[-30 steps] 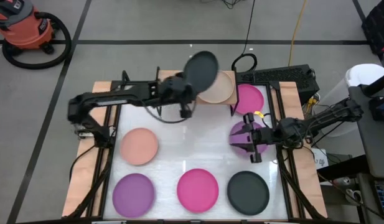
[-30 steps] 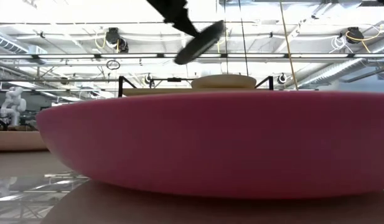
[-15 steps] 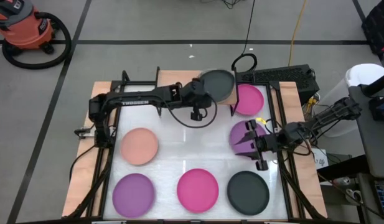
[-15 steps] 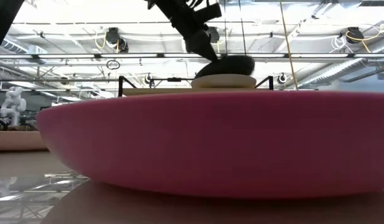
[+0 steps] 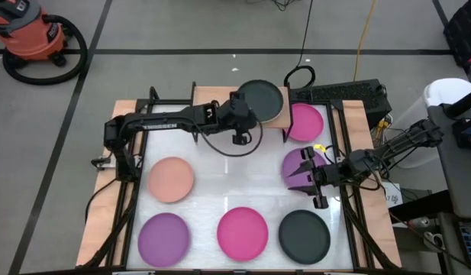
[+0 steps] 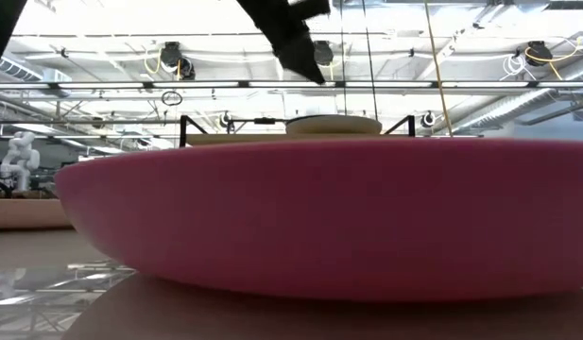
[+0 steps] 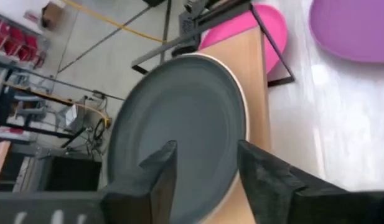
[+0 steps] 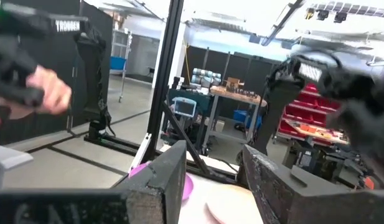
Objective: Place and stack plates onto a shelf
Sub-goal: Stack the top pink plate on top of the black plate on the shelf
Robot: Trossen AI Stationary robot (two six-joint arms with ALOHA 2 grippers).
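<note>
The shelf (image 5: 227,99) sits at the counter's (image 5: 220,187) twelve o'clock, carrying a black plate (image 5: 262,98) stacked on beige; the left pincer (image 5: 246,116), released, hangs at that plate's seven o'clock, the right pincer (image 5: 302,174) apart, unladen

White work surface (image 5: 220,179) with wooden edges, standing on a grey floor marked with dark lines. Orange-and-black shop vacuum (image 5: 33,34) with coiled black hose at far left; black keyboard (image 5: 350,93) at the surface's far right corner; yellow cable (image 5: 362,38) trailing across the floor.
</note>
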